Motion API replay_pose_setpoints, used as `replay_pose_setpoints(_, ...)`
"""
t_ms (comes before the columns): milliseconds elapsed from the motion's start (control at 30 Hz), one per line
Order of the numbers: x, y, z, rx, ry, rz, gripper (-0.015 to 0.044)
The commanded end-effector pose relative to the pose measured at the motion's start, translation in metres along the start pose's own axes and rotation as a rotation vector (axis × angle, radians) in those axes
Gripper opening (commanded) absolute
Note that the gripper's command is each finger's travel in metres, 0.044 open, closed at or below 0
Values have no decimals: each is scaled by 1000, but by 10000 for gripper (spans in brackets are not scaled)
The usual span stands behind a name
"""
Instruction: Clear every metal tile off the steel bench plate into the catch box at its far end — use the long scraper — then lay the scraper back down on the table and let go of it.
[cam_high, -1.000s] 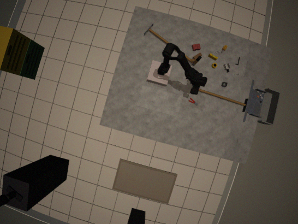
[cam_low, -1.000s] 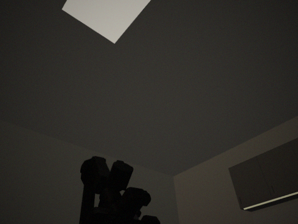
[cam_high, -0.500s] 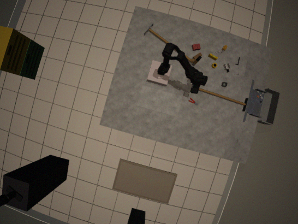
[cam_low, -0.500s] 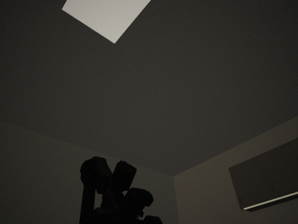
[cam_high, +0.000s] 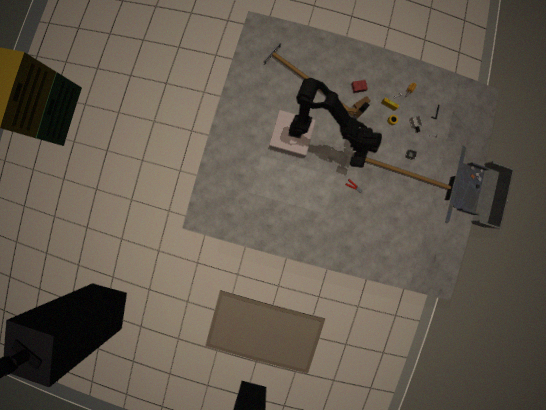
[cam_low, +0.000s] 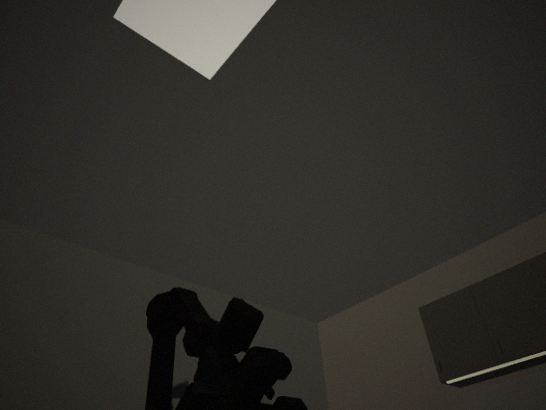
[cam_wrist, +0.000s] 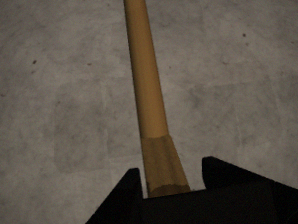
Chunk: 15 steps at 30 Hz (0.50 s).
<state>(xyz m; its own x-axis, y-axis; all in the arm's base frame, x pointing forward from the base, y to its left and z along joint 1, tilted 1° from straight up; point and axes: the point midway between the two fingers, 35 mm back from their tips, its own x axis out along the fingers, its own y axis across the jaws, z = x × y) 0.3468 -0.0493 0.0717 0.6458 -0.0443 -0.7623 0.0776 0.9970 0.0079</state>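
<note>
The long scraper has a wooden handle that runs right to a dark blade at the near edge of the blue-grey steel plate. Several small metal tiles lie on the plate's far upper part. The dark catch box is at the plate's far end; its inside is hard to make out. My gripper is shut on the scraper handle, at the darker grip near its rear end. The exterior view shows only dark arm parts, not the fingers.
A second long tool with a T-shaped head lies behind the arm. Red-handled pliers lie near the gripper. A red block, a yellow block, a yellow ring, a dark nut-like piece and other small tools lie on the table.
</note>
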Motion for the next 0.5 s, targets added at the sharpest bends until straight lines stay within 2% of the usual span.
replay_pose_setpoints(0,-1,6,0,-3,-1,3,0)
replay_pose_setpoints(467,-2,24,-2,-4,0,6,0)
